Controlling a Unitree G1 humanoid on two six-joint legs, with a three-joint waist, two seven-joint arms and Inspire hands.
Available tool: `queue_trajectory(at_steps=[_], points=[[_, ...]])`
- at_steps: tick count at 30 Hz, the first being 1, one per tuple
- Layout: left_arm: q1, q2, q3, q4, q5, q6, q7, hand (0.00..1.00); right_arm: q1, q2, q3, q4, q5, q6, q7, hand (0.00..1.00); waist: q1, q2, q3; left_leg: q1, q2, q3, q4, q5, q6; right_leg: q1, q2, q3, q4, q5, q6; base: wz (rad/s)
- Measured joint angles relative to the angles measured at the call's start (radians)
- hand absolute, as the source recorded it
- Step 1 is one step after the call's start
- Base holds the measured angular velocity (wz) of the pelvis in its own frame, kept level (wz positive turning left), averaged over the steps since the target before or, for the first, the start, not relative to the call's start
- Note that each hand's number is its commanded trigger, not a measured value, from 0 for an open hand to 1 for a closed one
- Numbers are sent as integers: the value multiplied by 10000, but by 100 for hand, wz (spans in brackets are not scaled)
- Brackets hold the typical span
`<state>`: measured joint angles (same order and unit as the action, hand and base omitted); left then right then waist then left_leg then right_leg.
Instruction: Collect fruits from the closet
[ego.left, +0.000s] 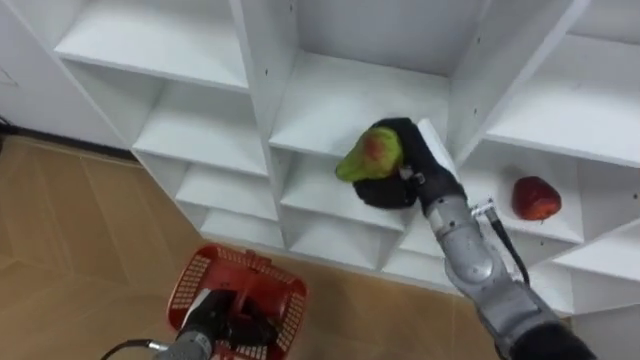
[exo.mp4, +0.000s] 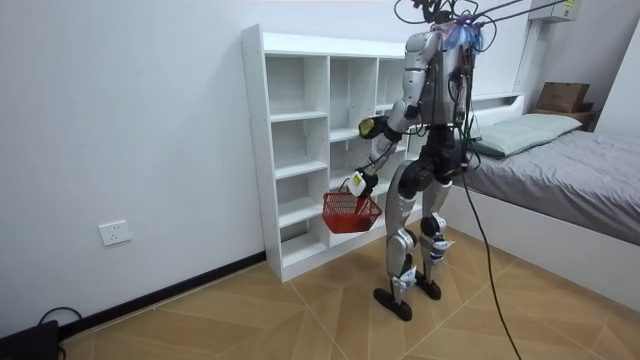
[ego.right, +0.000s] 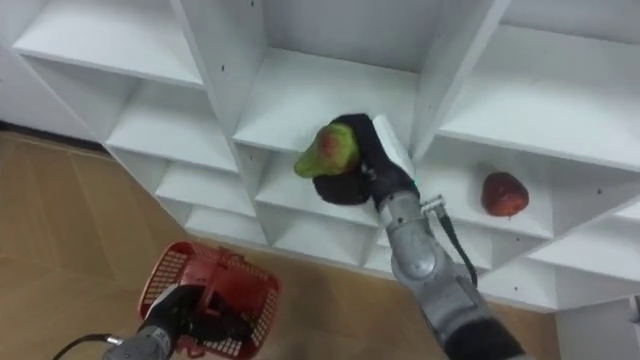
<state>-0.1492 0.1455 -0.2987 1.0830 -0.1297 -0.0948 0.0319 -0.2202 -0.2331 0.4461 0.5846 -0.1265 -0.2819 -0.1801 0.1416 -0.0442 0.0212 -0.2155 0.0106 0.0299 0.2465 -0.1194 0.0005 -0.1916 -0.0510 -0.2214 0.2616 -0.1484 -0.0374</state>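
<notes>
The right hand (ego.left: 408, 172) is raised in front of the closet (ego.left: 350, 100) with its dark fingers wrapped around a green fruit (ego.left: 372, 154) that has a red blush on it. The fruit is off the boards, in the air before the middle column of shelves, just below one shelf's edge. To the right, in the next column over, an apple (ego.left: 536, 198) sits alone on its shelf, well apart from the hand. Down low and near, the left hand (ego.left: 214, 318) is clenched on the handle of a red basket (ego.left: 192, 284), which hangs over the wood floor (ego.left: 70, 250) to the left of the raised arm; I can't tell what lies inside it. The robot stands upright close against the closet, facing it, with a bed (exo.mp4: 580, 160) behind it along the far wall.
</notes>
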Motion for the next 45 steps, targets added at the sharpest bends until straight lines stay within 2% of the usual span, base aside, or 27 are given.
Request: queue_trajectory(at_steps=[1, 3, 7, 10, 13, 18, 22, 29, 37, 45], points=[[10, -56, -6, -34, -182, -105, -28, 100, 367, -13, 49, 134, -2, 307, 281, 100, -5, 49, -24, 32, 1, 64, -6, 2, 6, -20, -6, 72, 43, 8, 8, -24], [17, -138, -29, -36, -513, -320, -40, 100, 857, -29, 52, 115, 13, 647, 685, 100, -147, 101, -24, 7, 1, 163, 31, 8, 15, -145, -15, 203, 174, 12, 9, -21], [74, -190, -25, -199, -798, -704, -22, 100, 1285, -29, 28, -604, -34, 620, 1222, 100, -614, 136, -25, 11, 59, 397, 51, 7, 14, -286, 19, 386, 293, 44, -27, -18], [147, -222, -22, -557, -794, -990, -28, 100, 1287, 2, 16, -1109, -185, 492, 1418, 100, -772, 156, -25, 61, 109, 521, 42, 2, 5, -287, 87, 536, 265, 112, -44, -13], [250, -252, -32, -857, -778, -1084, -26, 100, 1313, 34, 26, -1195, -322, 406, 1491, 100, -820, 243, -17, 260, 127, 708, -110, 2, 3, -230, 102, 635, 240, 117, -42, -16], [312, -379, -199, -934, -777, -1164, -6, 100, 1420, 25, 19, -1189, -719, 406, 1473, 100, -849, 450, -47, 387, 132, 874, -270, 1, 4, -237, 125, 799, 210, 115, -34, -11], [312, -469, -214, -968, -793, -1165, -59, 100, 1435, 20, 11, -1170, -1010, 406, 1461, 100, -932, 464, -38, 351, 148, 907, -334, -2, -1, -261, 148, 819, 140, 116, -34, -1], [308, -457, -211, -1000, -853, -1165, -462, 100, 1436, 23, 12, -1130, -1707, 398, 1188, 100, -1019, 522, -1, 350, 154, 970, -367, -39, 4, -286, 150, 859, 118, 110, -24, -1], [321, -472, -196, -1015, -831, -1166, -1080, 100, 1422, 33, -52, -336, -2760, 312, 665, 100, -836, 536, 10, 223, 143, 1070, -417, -46, 11, -530, 163, 1063, 207, 97, -4, -5], [317, -574, -239, -1308, -1021, -1171, -1390, 100, 1397, 397, -65, 833, -2758, 224, 483, 100, -786, 528, 18, 137, 123, 1073, -241, -54, 19, -583, 125, 1072, 321, 23, 14, 0]])
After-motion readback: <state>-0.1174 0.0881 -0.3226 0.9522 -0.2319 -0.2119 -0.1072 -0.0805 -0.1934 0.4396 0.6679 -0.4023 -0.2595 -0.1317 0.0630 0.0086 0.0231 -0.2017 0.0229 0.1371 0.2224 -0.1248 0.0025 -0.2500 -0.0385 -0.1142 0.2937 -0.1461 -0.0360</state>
